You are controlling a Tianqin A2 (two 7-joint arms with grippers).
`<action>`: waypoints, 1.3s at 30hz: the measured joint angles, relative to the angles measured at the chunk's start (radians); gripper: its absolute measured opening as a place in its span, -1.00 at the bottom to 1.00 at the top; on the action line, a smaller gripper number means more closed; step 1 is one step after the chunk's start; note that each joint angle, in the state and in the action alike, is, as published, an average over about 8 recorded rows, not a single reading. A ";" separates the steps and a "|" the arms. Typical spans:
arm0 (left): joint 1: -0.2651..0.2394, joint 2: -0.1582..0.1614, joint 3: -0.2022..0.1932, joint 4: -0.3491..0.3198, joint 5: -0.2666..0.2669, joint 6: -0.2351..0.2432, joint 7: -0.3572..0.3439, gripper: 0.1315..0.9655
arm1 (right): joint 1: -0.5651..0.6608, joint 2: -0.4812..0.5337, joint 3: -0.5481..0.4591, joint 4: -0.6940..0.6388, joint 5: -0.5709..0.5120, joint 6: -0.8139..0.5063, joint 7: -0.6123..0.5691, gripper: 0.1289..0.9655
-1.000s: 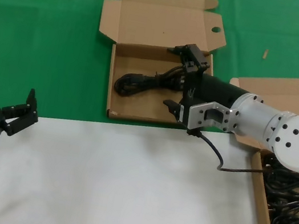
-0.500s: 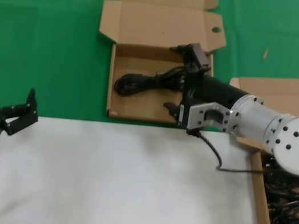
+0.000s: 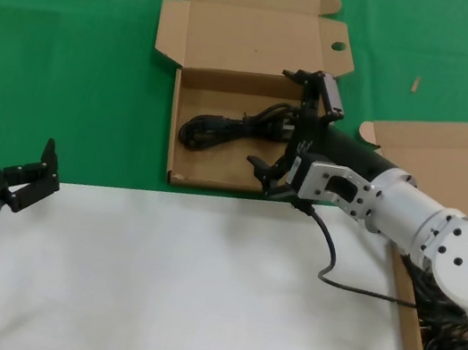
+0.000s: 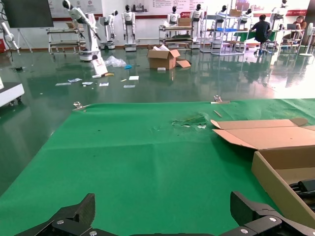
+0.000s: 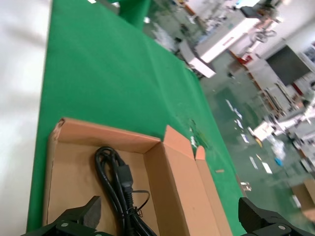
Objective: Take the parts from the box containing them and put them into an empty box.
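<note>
Since a second ago my right gripper (image 3: pixel 290 122) has rotated and shifted a bit over the far carton; its upper finger now sits higher, near the back wall, and the cable off the wrist hangs lower over the white sheet (image 3: pixel 177 292). Left arm unchanged.

Right gripper fingers are spread open, holding nothing, above the right end of the empty box (image 3: pixel 214 182). That box already has one cord (image 3: pixel 229 126) in it, a black coiled bundle lying lengthwise across the floor. In the right wrist view I see the same cord (image 5: pixel 120 189) running from the far corner toward the camera, between the two open finger tips.

Lid flap with the hole (image 3: pixel 338 47) is folded back flat on the green bench (image 3: pixel 63 63).

The box containing them (image 3: pixel 407 301) sits at the right edge, partly hidden by my right arm; a tangle of black parts (image 3: pixel 450 336) is in it.

Left gripper (image 3: pixel 31 171) is parked at the near left over the white sheet's edge, fingers open, empty.
</note>
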 joint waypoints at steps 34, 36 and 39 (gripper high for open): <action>0.000 0.000 0.000 0.000 0.000 0.000 0.000 1.00 | -0.330 -0.044 0.220 0.184 0.274 0.252 0.213 1.00; 0.000 0.000 0.000 0.000 0.000 0.000 0.000 1.00 | -0.349 -0.047 0.233 0.195 0.290 0.267 0.225 1.00; 0.000 0.000 0.000 0.000 0.000 0.000 0.000 1.00 | -0.378 -0.050 0.252 0.211 0.314 0.290 0.245 1.00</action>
